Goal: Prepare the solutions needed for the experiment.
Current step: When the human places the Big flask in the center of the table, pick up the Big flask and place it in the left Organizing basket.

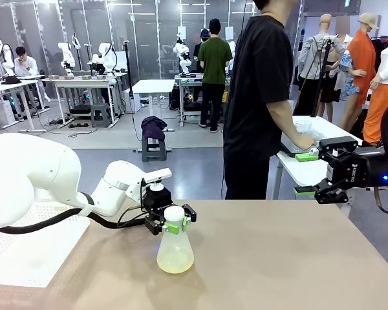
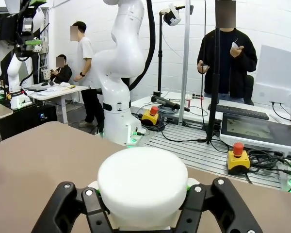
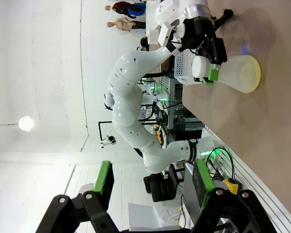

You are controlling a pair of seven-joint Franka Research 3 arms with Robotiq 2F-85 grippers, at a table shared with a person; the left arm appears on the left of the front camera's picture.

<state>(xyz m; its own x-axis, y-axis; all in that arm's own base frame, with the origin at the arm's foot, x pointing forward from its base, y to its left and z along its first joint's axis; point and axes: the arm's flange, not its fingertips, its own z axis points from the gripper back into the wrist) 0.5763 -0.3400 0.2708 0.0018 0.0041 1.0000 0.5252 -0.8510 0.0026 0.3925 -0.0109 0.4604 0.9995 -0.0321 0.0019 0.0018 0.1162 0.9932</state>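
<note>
On the near part of the tan table (image 1: 278, 258), the frosted conical flask (image 1: 175, 248) is standing upright, with the pale yellow solutions (image 1: 175, 261) lying as a shallow layer in its base. The left gripper (image 1: 172, 221) is clamping its green pads on the flask's neck, just under the white cap (image 2: 142, 183). Farther off, at the right edge, the right gripper (image 1: 305, 173) is hovering with jaws spread, holding nothing. Beyond it, a person (image 1: 258, 97) in black is standing at a white side table (image 1: 310, 169).

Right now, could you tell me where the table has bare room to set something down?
The tan table is bare right of the frosted conical flask, beneath the raised right gripper. It is crowded at the flask, where the left gripper clamps its neck beside the white perforated basket.
</note>
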